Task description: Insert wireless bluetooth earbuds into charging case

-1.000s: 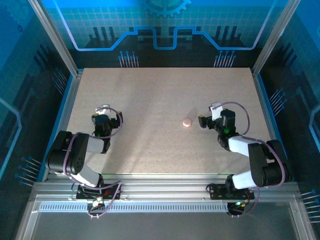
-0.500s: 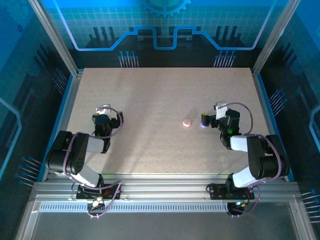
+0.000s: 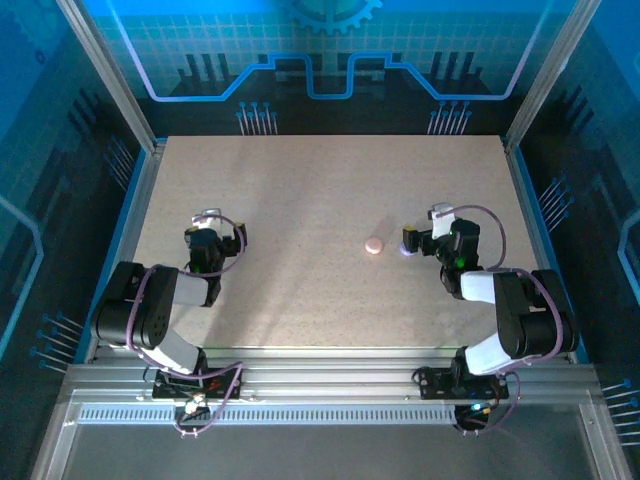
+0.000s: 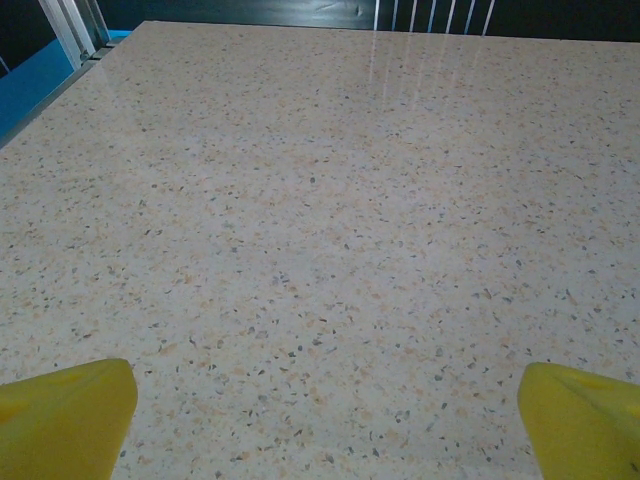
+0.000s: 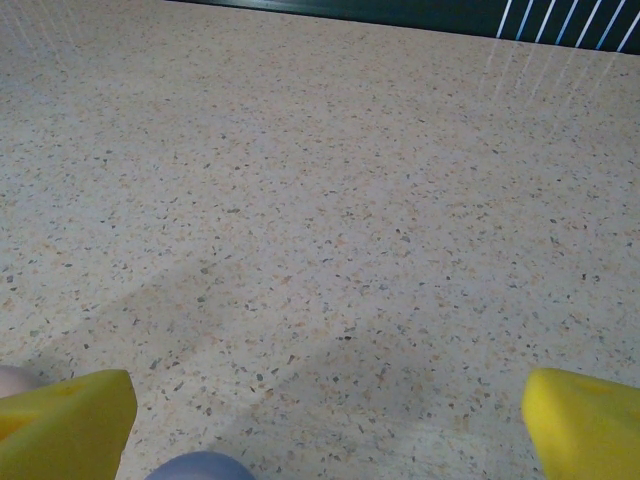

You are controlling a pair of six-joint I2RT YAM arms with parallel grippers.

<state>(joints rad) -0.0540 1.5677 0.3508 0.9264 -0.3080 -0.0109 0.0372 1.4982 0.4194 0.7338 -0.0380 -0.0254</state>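
A round pale pink charging case [image 3: 373,244] lies mid-table, right of centre. A lilac case [image 3: 407,245] sits just to its right, right against my right gripper [image 3: 430,238]. In the right wrist view the lilac case [image 5: 200,467] peeks in at the bottom edge beside the left yellow fingertip [image 5: 65,425], with a sliver of the pink case [image 5: 14,380] at far left. The right gripper [image 5: 325,430] is open over bare table. My left gripper [image 3: 204,238] rests at the left; in its wrist view the left gripper [image 4: 330,420] is open with nothing between its fingers. The earbuds are out of view.
The speckled beige table [image 3: 300,180] is bounded by metal rails [image 3: 140,190] on the left and right, and a blue back wall [image 3: 330,60]. Both arms are folded back near the front edge.
The right gripper drew back a little to the right, uncovering the lilac case beside it, then held still. The left arm and the pink case have not moved.
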